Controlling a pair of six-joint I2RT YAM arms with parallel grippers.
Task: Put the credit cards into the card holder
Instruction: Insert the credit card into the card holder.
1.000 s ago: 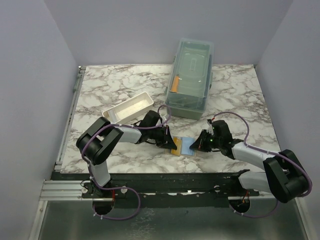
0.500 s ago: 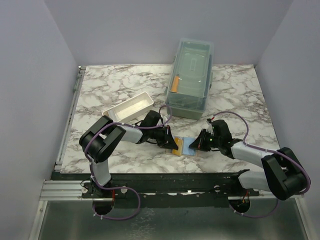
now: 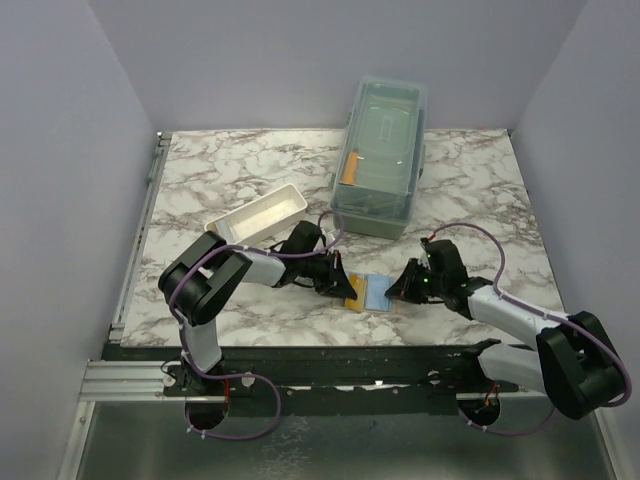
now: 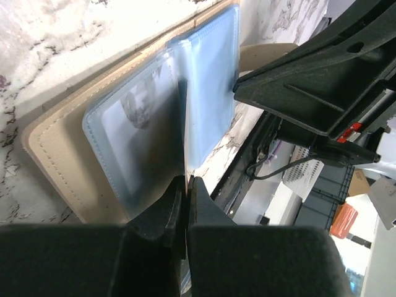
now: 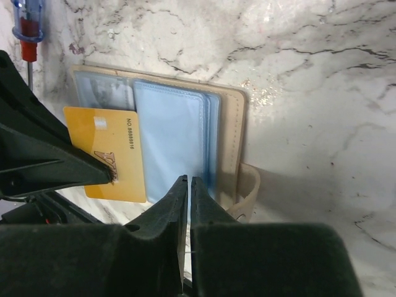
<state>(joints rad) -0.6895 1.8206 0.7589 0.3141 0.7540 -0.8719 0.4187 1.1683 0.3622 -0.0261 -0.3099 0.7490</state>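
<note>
- The left hand (image 4: 185, 184) is clamped tight on one edge of the orange-yellow credit card (image 5: 114, 154). In the top view neither the hand nor the card has shifted over the last second.
- The change is on the other side. The right arm's forearm has swung a little outward and to the right, while the right hand (image 5: 187, 182) stays at the right side of the card holder (image 5: 230, 136).
- The right hand's jaws stand almost together, with only a thin slit between them, right at the lower edge of a blue sleeve (image 5: 167, 136). I cannot tell whether they still nip that sleeve or have just let it slip.
- The card holder lies open on the worktop (image 3: 200, 180), near its front edge and between the two hands, lining upward.
- The card sits over the holder's left half, on a clear sleeve, with its right edge meeting the blue sleeve. Whether any of it is already in a pocket is not visible.
- My reading is that the left hand is waiting while the right one re-sets its grip on the sleeve, so the insertion is not yet done.
- Only this one card is in view.
</note>
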